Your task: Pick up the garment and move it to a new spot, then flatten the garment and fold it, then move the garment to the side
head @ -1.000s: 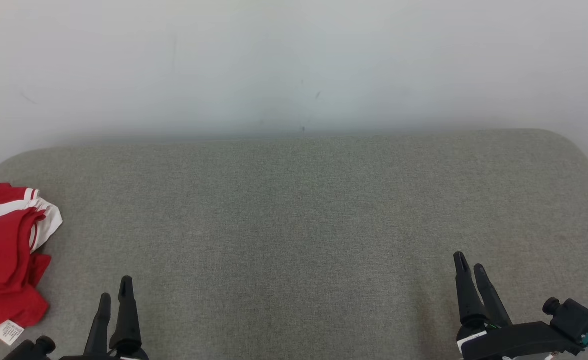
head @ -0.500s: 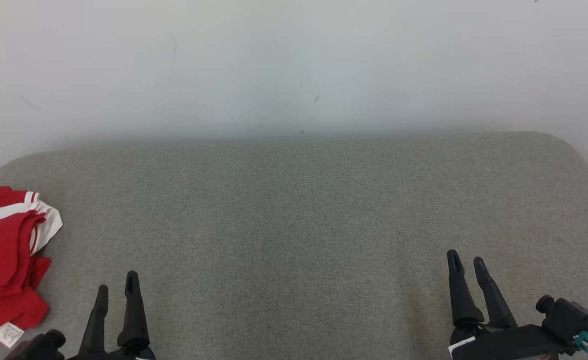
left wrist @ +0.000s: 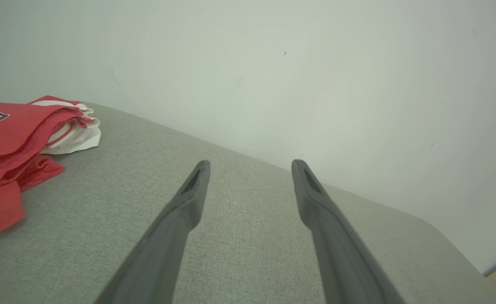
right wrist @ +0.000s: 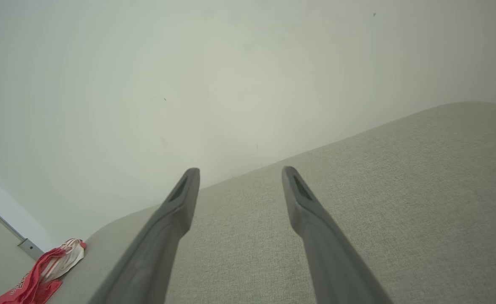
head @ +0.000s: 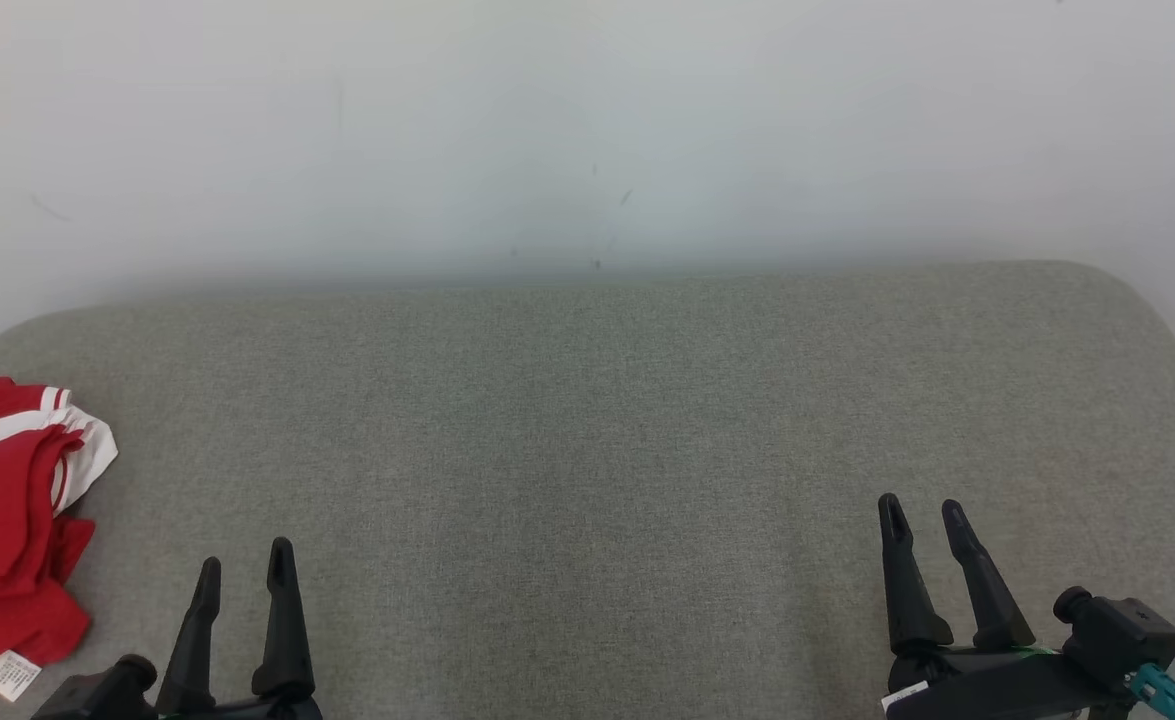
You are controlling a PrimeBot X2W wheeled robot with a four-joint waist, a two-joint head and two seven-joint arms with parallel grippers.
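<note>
The garment (head: 2, 520) is a red jersey with white trim and a dark number, lying folded at the far left edge of the grey padded surface (head: 587, 420). The left wrist view has the garment (left wrist: 15, 139) at its left, and the right wrist view has the garment (right wrist: 41, 270) small in its lower left corner. My left gripper (head: 245, 565) stands open at the lower left, right of the garment and apart from it. At the lower right my right gripper (head: 922, 510) is open too. Nothing lies between either pair of fingers.
A pale wall (head: 587, 130) rises directly behind the padded surface. The surface has rounded back corners, and its right edge (head: 1172, 330) drops off near a strip of floor. A white label (head: 9, 672) sticks out from the garment's near corner.
The head camera has shifted slightly, so the whole scene sits a little differently. Both grippers' fingers have spread a little wider apart in view. The garment lies as before.
</note>
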